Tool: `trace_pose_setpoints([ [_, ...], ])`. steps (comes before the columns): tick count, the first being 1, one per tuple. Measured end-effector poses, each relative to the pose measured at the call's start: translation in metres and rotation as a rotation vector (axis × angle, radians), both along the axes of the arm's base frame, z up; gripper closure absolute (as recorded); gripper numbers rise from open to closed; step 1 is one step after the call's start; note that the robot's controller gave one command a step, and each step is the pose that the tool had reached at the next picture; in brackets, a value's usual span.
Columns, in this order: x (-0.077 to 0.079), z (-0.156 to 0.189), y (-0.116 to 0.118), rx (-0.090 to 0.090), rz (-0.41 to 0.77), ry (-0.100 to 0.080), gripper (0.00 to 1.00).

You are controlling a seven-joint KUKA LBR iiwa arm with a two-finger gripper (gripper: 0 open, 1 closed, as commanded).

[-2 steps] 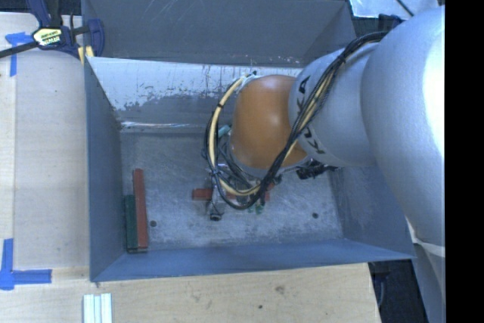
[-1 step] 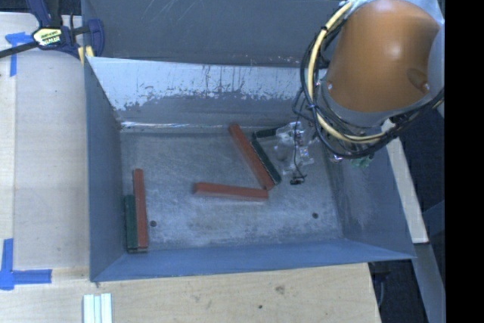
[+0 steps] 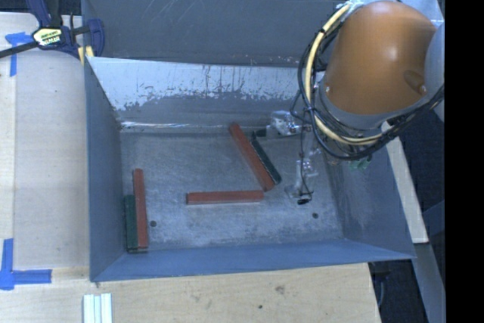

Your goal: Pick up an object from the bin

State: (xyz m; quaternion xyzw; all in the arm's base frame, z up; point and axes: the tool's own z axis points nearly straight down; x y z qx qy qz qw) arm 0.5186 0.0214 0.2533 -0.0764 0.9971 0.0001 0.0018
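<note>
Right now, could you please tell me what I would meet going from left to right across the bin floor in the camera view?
green bar → left red-brown bar → level red-brown bar → slanted red-brown bar → dark bar → gripper

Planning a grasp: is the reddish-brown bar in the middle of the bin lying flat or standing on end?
Lying flat: the reddish-brown bar shows its full length along the bin floor.

A single camera looks steeply down into the grey metal bin (image 3: pixel 106 163) from above and slightly to one side, near enough that the bin spans most of the view. The robot arm's rounded orange cover (image 3: pixel 378 57) enters from the right.
</note>
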Motion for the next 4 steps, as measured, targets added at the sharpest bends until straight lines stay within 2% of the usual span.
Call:
trace_pose_setpoints([
  [1, -0.034, -0.175, 0.037, 0.001, 0.172, -0.004, 0.0],
  [2, 0.023, -0.183, 0.103, 0.002, 0.319, -0.004, 0.0],
  [3, 0.023, -0.183, 0.1, 0.0, 0.313, -0.001, 1.0],
  [4, 0.057, -0.182, 0.046, -0.002, 0.214, -0.003, 1.0],
])
